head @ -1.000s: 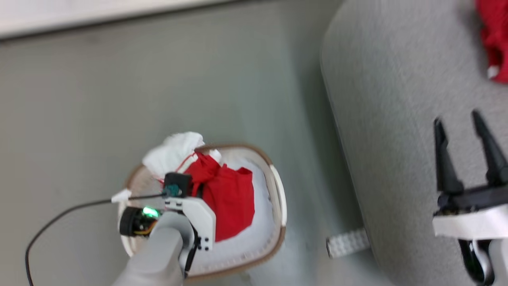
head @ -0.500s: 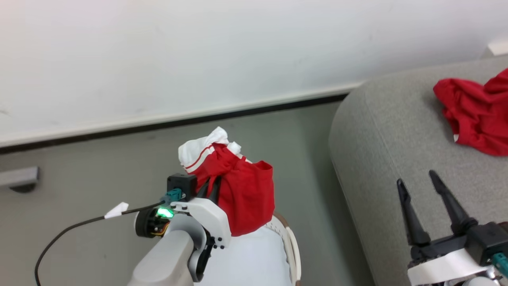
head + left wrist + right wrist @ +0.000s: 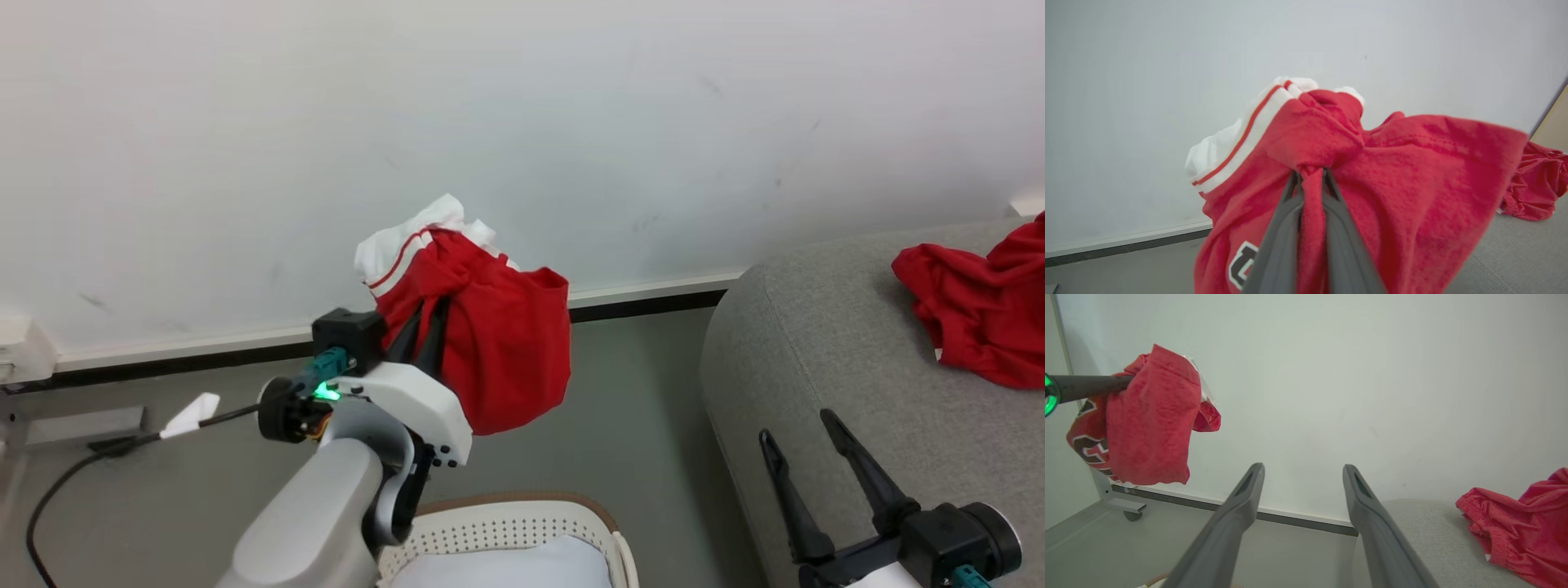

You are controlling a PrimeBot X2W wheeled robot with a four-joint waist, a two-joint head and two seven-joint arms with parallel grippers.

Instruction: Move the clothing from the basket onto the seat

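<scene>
Supervisor: Clothing (image 3: 498, 343), where is it now?

Operator: I've lifted it clear of the basket (image 3: 522, 510), which a second ago sat right beneath it. My left gripper (image 3: 424, 327) has its fingers (image 3: 1286, 228) pinched on a red fold, and the bundle hangs at eleven o'clock of the basket.

Supervisor: Next?

Operator: I'd judge a swing to the seat (image 3: 816, 343) at three o'clock, where another red garment (image 3: 980, 318) lies. My right gripper (image 3: 794, 425) is moving at five o'clock, fingers spread, empty.
</scene>
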